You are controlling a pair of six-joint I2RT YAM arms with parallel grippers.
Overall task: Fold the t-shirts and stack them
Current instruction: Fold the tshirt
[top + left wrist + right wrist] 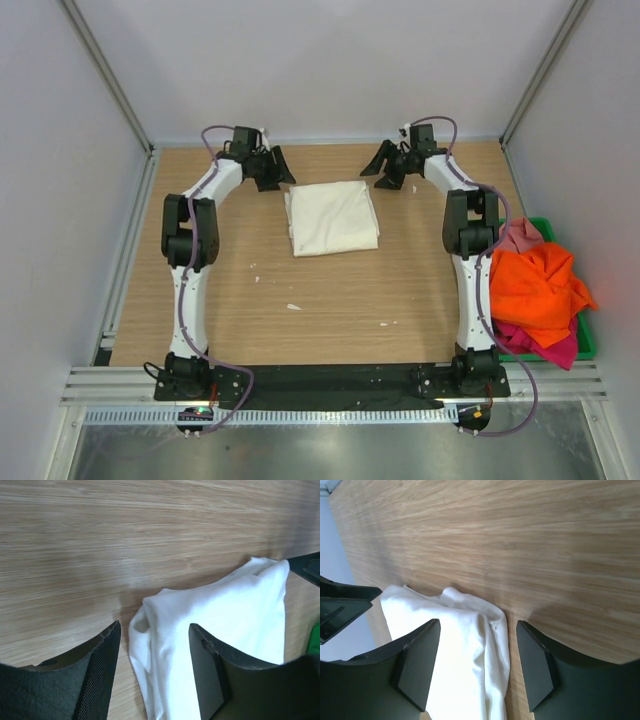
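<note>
A cream-white t-shirt [332,217] lies folded into a rough rectangle on the wooden table, toward the back. My left gripper [272,168] hovers over its far left corner and is open. In the left wrist view that gripper [154,626] has the shirt's bunched edge [165,630] below the gap, gripped by neither finger. My right gripper [385,168] stands open over the far right corner. Its wrist view shows the gripper [478,624] with the shirt's rolled edge [495,645] lying loose beneath. Orange [535,285], pink [520,236] and magenta [545,347] t-shirts are heaped at the right.
The heap of coloured shirts fills a green bin [588,338] at the table's right edge, beside the right arm's base. Small white specks [293,306] dot the wood. Grey walls close off the back and both sides.
</note>
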